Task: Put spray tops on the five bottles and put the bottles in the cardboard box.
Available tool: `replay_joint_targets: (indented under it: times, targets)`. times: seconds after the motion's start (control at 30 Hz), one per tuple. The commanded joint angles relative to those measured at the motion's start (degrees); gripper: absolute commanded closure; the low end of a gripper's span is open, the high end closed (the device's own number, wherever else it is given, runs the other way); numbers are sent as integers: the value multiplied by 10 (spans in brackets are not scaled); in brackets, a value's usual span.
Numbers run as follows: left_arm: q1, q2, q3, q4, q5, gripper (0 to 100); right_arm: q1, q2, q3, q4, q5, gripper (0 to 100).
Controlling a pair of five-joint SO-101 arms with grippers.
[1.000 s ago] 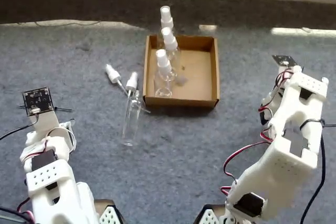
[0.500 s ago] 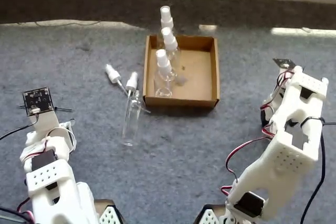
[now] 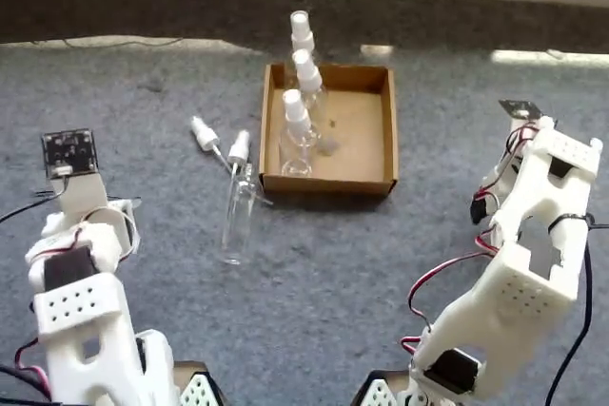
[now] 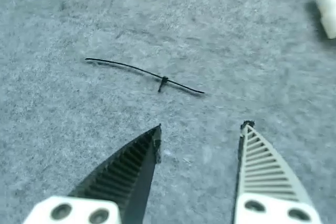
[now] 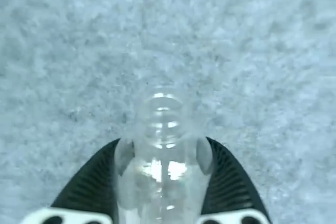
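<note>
Right pincer (image 5: 164, 141) clamped on an uncapped clear bottle (image 5: 161, 116): both black jaws press its shoulders and the threaded neck sticks out past the tips, over bare grey table cover. Left pincer (image 4: 202, 126) open with nothing between the jaws, hanging just above the table (image 4: 79, 19). A black cable tie (image 4: 163, 81) lies flat just ahead of its tips, and a white spray top (image 4: 328, 9) sits at the frame edge, well apart.

High view: left arm (image 3: 76, 273) is at the near-left and right arm (image 3: 533, 235) at the near-right, both well short of the cardboard box (image 3: 390, 130). A second uncapped bottle (image 3: 238, 216) lies on its side on the table just left of the box, neck pointing toward the box's near-left corner. Two loose spray tops (image 3: 204, 133) (image 3: 238, 147) lie beside that neck, dip tubes attached.

The box sits mid-table, open side up. Capped bottles stand upright in a row along its left wall: front bottle (image 3: 296, 135), middle bottle (image 3: 306, 83). Rear bottle (image 3: 301, 30) is at the far-left corner; can't tell if it's inside or just behind the wall.
</note>
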Motion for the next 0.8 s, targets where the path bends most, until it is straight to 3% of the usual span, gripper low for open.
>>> replay_joint_targets:
  times: [0.0,0.17,0.43,0.77]
  targets:
    - [106,87,-226,175,11,779,-2,-104,11,10,16,995]
    - [171,284,-451,239,62,779,-16,-201,87,9,17,995]
    - [235,595,-742,247,21,779,-74,-366,230,9,16,995]
    - [280,826,-912,247,18,779,-96,-553,403,-34,12,995]
